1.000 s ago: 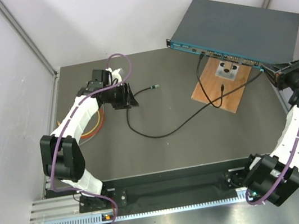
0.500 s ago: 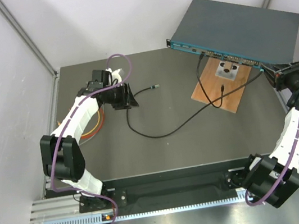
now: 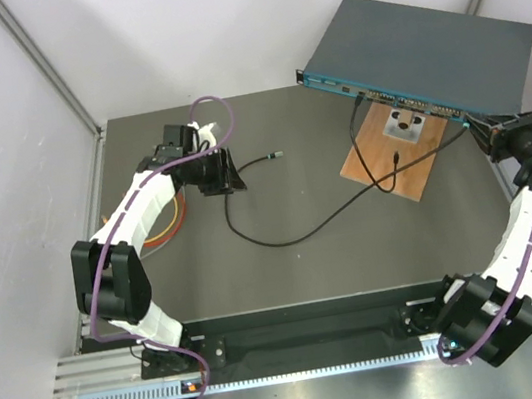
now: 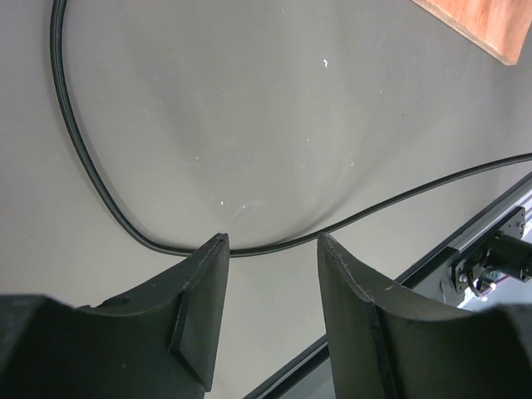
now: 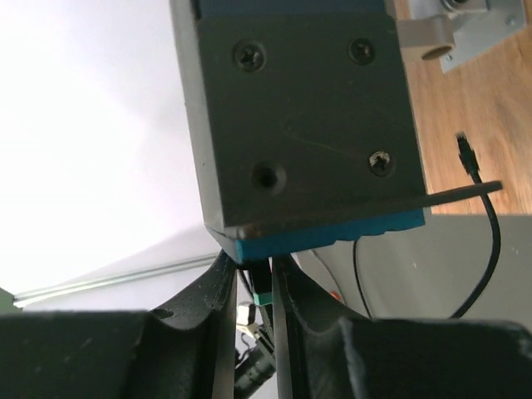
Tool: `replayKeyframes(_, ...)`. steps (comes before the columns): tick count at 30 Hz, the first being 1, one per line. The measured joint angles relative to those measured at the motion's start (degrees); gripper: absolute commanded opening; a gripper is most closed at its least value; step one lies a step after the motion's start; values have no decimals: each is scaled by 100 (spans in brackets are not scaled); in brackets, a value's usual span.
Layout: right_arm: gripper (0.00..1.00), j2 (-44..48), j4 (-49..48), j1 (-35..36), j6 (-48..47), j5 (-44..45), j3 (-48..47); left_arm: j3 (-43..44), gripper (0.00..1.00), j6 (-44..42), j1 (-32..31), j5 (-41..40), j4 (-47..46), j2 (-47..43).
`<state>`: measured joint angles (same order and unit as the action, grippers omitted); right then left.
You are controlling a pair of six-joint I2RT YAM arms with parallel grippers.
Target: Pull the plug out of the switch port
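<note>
Where one switch (image 3: pixel 424 43) rests, two cables (image 3: pixel 283 243) trail.

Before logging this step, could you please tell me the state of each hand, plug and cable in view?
Right hand: closed on the plug.
Plug: seemingly not yet pulled from the switch.
Left hand: open, empty, over the long cable.
Long cable: far end loose on the table.
Short cable: one end in the switch, other loose on the wooden board.
</note>
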<state>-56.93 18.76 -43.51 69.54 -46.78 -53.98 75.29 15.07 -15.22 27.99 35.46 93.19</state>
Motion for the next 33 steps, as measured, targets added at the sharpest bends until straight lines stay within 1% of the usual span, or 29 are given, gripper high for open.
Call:
replayKeyframes(3,0,-326,621,37,-273,-153,-431,-44,52,-2,17,11,-33,0)
replayKeyframes(8,0,-1045,2184,31,-1174,-365,-1458,-85,52,-2,68,13,-42,0)
replayKeyframes(12,0,-1318,2990,-4,-1676,-382,-1864,-85,52,-2,98,28,-57,0)
replayKeyframes(15,0,-1377,3178,-37,-1928,-455,-1932,-85,52,-2,101,35,-70,0)
replayKeyframes(17,0,-1405,3357,-55,-2267,-586,-1934,-85,52,-2,101,37,-72,0)
replayKeyframes(19,0,-1495,3733,-31,-2900,-476,-1930,-85,52,-2,101,57,-79,0)
replayKeyframes(22,0,-1504,3842,-70,-3263,-476,-1989,-85,52,-2,103,61,-85,0)
replayKeyframes(26,0,-1545,4076,-55,-3600,-398,-2157,-85,52,-2,116,74,-85,0)
replayKeyframes(30,0,-1495,4107,-17,-3694,-356,-2151,-85,51,-2,127,76,-87,0)
replayKeyframes(33,0,-1414,4269,129,-3746,-201,-2153,-83,53,0,129,109,-85,0)
